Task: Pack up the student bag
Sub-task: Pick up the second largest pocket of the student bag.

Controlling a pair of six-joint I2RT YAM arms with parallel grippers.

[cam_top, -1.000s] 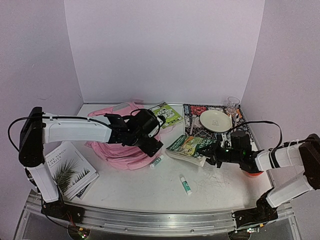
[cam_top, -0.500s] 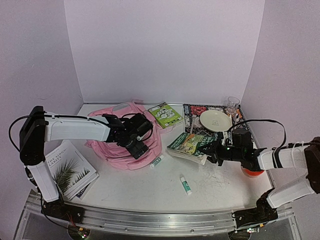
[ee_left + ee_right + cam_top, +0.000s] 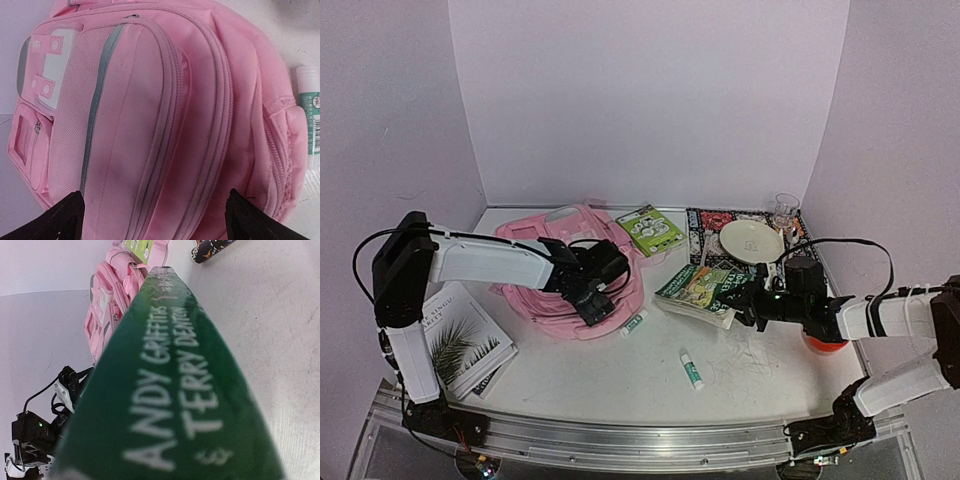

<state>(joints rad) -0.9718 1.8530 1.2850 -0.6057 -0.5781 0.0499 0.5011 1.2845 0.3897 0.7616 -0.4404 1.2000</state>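
Note:
The student bag is a pink backpack lying flat at the back left, front pockets up. My left gripper hovers low over its near right part. In the left wrist view the bag fills the frame, and the left gripper stands open with nothing between its black fingertips. My right gripper is shut on the right edge of a green paperback, which is tilted up off the table. Its green spine blocks the right wrist view and hides the fingers. The bag shows behind it.
One glue stick lies beside the bag's near right edge, another in mid-table. A green booklet sits at the back. A patterned mat carries a plate and a glass. A white book lies front left.
My left gripper has moved left and toward the near edge, over the bag. The right gripper with the green book shifted slightly, then held still.

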